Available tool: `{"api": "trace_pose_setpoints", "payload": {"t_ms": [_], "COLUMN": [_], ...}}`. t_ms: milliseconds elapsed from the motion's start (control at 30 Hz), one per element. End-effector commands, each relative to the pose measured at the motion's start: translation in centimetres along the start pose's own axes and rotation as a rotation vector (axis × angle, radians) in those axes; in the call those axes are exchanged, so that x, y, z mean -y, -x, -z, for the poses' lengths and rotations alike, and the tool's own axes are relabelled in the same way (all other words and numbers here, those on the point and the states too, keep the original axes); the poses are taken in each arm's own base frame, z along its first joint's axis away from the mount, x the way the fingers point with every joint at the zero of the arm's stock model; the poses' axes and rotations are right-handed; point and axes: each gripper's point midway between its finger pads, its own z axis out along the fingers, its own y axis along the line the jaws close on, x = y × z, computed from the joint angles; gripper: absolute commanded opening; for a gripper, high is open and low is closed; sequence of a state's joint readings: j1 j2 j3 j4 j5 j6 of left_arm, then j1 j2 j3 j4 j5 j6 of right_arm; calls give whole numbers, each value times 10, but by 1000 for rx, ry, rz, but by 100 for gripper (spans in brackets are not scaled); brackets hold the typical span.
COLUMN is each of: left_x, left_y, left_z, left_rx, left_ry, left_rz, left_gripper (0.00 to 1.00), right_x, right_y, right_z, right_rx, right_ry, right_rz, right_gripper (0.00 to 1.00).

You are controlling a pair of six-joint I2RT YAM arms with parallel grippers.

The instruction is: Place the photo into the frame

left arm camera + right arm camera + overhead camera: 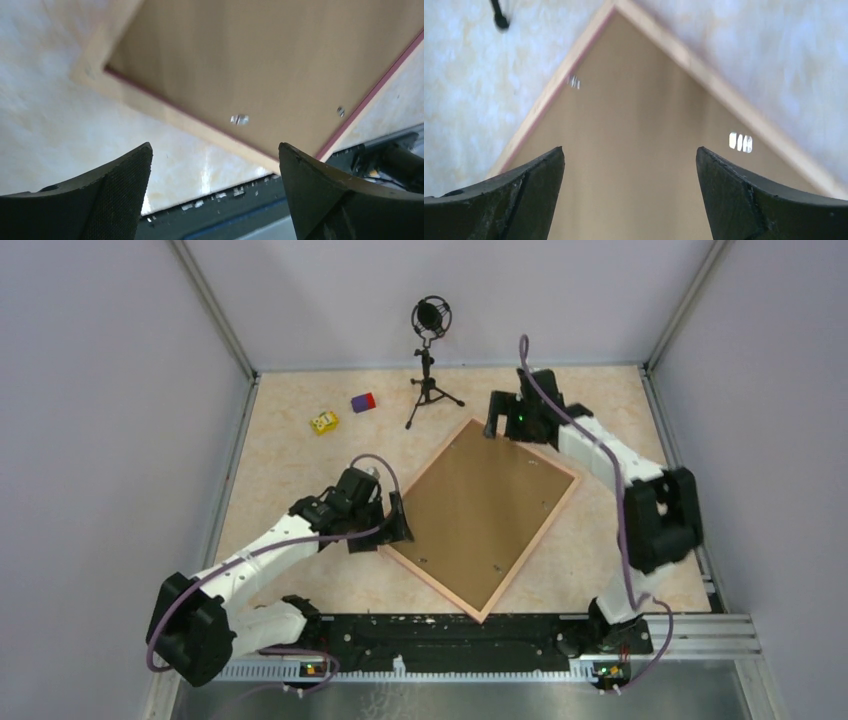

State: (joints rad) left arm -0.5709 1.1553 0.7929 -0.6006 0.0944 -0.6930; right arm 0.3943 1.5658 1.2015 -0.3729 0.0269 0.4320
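Lying flat mid-table, the frame [527,548], brown backing board [480,505] uppermost, turned corner-on, left gripper [215,152] at its 9 o'clock corner, fingers spread wide on nothing, right gripper [630,150] over its 12 o'clock corner, likewise spread and empty, microphone stand [430,360] beyond at 12 o'clock.

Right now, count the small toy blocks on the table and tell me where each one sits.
2. The yellow block lies at the back left of the table. The purple-and-red block sits just beyond it, left of the microphone tripod. Others may lie hidden.
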Motion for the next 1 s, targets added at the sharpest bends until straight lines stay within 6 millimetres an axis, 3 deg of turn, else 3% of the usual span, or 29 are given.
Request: {"api": "trace_pose_setpoints", "payload": {"t_ms": [0,133,267,367,533,633,833,967], "left_x": [17,17,9,-10,-32,-39,-45,-43], "left_y": [-56,-64,-65,-49,-6,14,75,104], "left_z": [2,-11,-34,-50,-66,-76,-90,-89], "left_rx": [-155,-123,-141,-108,-11,-23,57,74], "left_ry": [-133,-159,-91,52,126,179,240,293], "left_rz": [231,277,291,265,218,180,74,-18], "left_gripper": [99,99,99,96,93,93,94,97], "right_x": [25,61,63,68,81,89,84,92], "right_y": [20,41,21,1,-43,-68,-107,-128], "right_z": [-66,-105,-118,-115,-87,-59,-7,9], "right_rx": [-182,-202,-294,-292,-312,-279,-201,-161], "right_ry": [21,-72,23,7,-62,-93,-37,-49], "right_rz": [88,96,35,-10,-108,-127,-152,-164], "right_gripper": [98,99,90,80,46,31,28,29]}}
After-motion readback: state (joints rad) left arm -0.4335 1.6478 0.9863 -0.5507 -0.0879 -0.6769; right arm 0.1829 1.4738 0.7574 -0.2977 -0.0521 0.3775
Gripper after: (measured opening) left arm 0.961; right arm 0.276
